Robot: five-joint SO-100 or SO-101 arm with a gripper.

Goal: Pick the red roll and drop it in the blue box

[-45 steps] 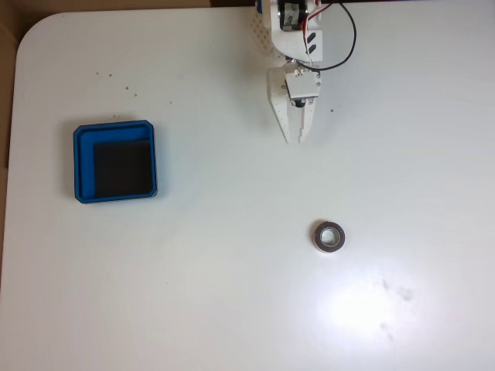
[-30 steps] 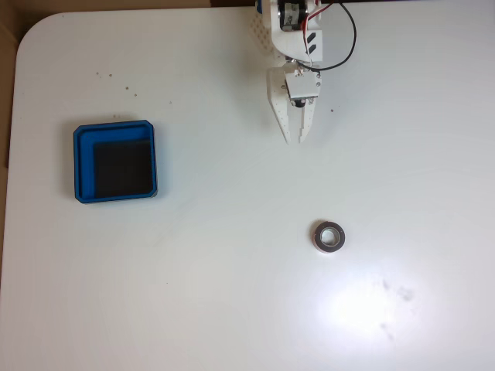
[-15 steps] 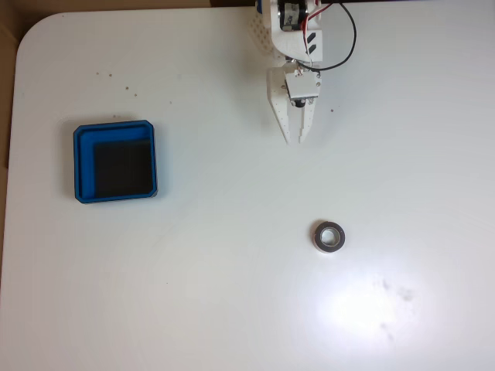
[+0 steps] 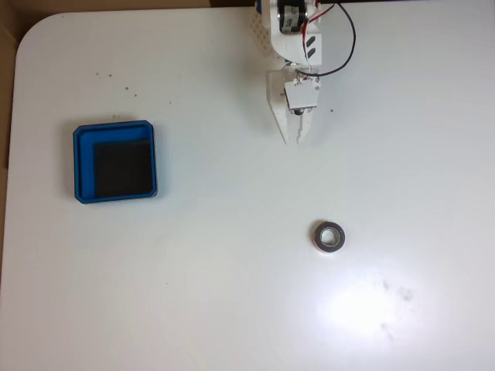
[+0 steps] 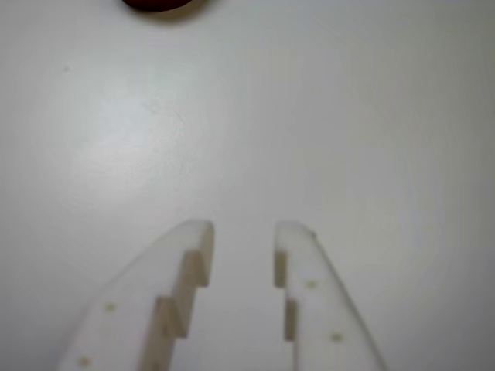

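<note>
Hovering hand (image 5: pixel 241 236) slightly parted, empty | wrist: red roll (image 5: pixel 158 5) edge | fixed: blue box (image 4: pixel 114 129)

The arm (image 4: pixel 292 46) is built of white plastic parts, with a perforated white piece along its left edge in the fixed view. A dark motor body sits in the upper section, and two short black slanted marks show on a white panel below it. A black cable (image 4: pixel 349 42) loops out to the right, and a red wire runs beside it. The gripper (image 5: pixel 241 232) has two pale, cream-white tapered fingers (image 5: pixel 309 290) with stepped inner edges and small round dimples.
</note>
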